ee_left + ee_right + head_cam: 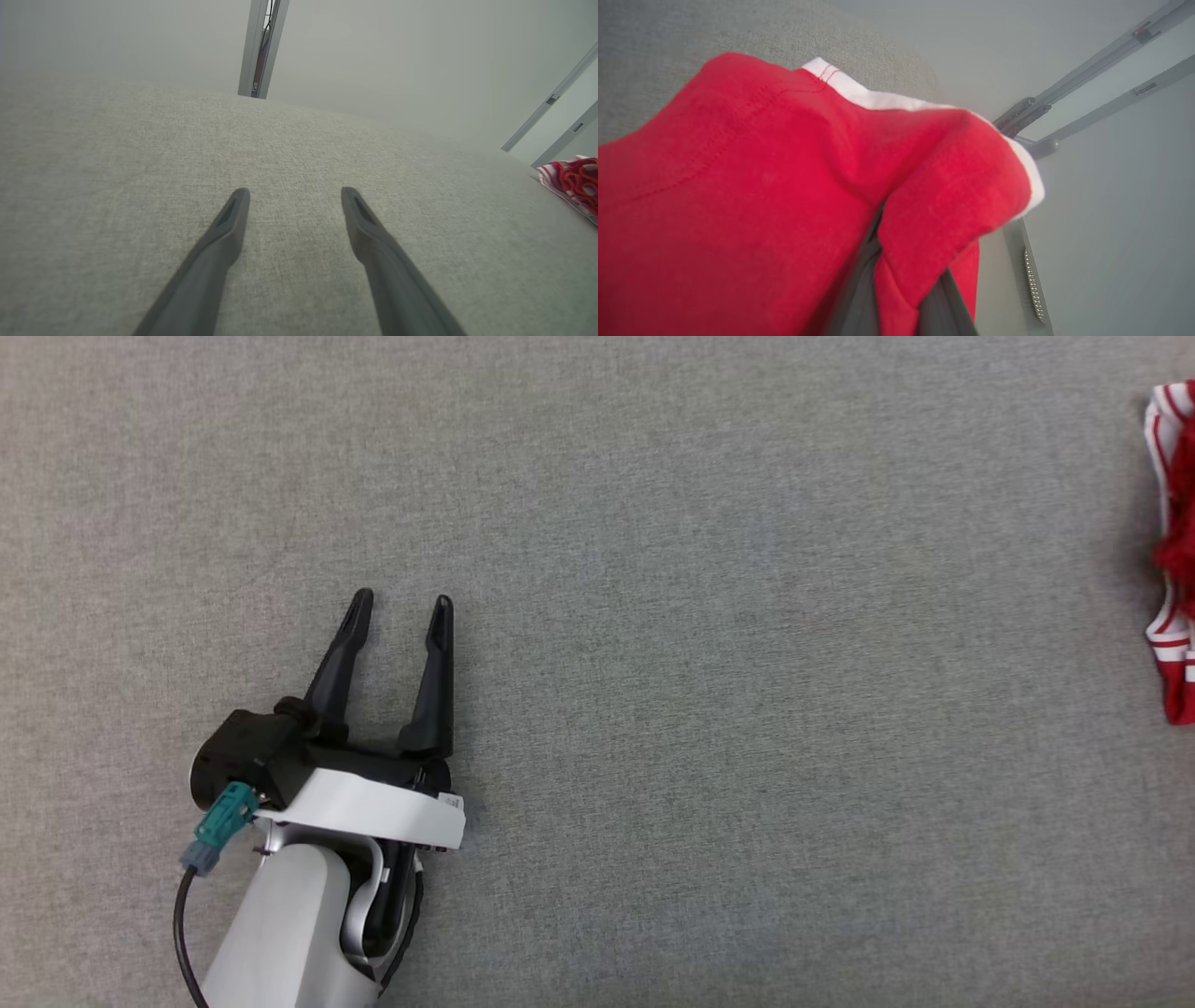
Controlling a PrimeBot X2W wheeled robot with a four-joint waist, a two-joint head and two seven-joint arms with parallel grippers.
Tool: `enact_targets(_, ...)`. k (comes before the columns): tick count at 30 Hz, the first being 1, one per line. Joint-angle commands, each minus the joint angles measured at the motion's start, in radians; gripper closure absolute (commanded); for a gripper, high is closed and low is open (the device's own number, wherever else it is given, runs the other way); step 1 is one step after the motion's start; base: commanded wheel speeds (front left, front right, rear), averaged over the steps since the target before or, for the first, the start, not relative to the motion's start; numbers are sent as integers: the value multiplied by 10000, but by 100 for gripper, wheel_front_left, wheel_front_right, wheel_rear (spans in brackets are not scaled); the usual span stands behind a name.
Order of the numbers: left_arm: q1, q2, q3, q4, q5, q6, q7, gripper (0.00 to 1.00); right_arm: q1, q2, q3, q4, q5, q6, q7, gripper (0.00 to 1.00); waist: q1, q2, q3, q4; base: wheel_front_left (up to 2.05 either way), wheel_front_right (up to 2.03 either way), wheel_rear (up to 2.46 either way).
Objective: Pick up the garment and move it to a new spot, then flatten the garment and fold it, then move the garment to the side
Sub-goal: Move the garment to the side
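Overhead first: from the head camera, one left gripper sits at the lower left over the grey woven cloth surface, its two long dark fingers spread wide with nothing between them. One red-and-white striped cloth garment is bunched at the far right edge, well apart from that gripper; its long axis runs up and down that view, and part of it is cut off by the frame. Next, the left wrist camera shows the same two fingers apart over bare grey cloth, with the garment as a small crumpled heap at the right edge, beside two slanted grey metal rails. Last, the right wrist camera shows the right gripper clamped narrowly on the garment: red fabric with a white hem drapes over both dark fingers, hiding their tips, and a fold of it is pinched between them.
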Motion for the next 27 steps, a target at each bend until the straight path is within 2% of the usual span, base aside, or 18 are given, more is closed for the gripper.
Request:
enact_targets(1, 46, 122, 145, 307, 14, -32, 56, 0, -151, -165, -26, 117, -455, -1, 37, 100, 0, -1, 190, 123, 0, 0, 0)
enact_targets(4, 23, 149, 180, 347, 5, -58, 73, 0, -9, -622, 164, 268, -1606, -3, 107, 100, 0, -1, 372, 223, 0, 0, 0)
enact_targets(13, -21, 199, 305, 464, 2, -72, 108, 0, 16, -352, 133, 892, -2841, -3, 169, 100, 0, -1, 786, 395, 0, 0, 0)
enact_targets(14, -17, 206, 320, 483, 0, -64, 110, 0, 6, -292, 161, 902, -2955, -1, 189, 65, 0, -1, 801, 402, 0, 0, 0)
enact_targets(15, -28, 209, 331, 503, -18, -65, 110, 0, -56, -233, 124, 881, -3048, -1, 147, 0, 0, -1, 814, 410, 0, 0, 0)
enact_targets(21, -102, 233, 379, 580, -158, -55, 110, 0, -251, -74, 61, 1045, -3341, -1, 48, 0, 0, -1, 732, 480, 0, 0, 0)
enact_targets(27, 84, 207, 298, 467, -349, 18, 95, 0, -387, -358, 15, 919, -3567, -1, 244, 0, 0, -1, 298, 539, 0, 0, 0)
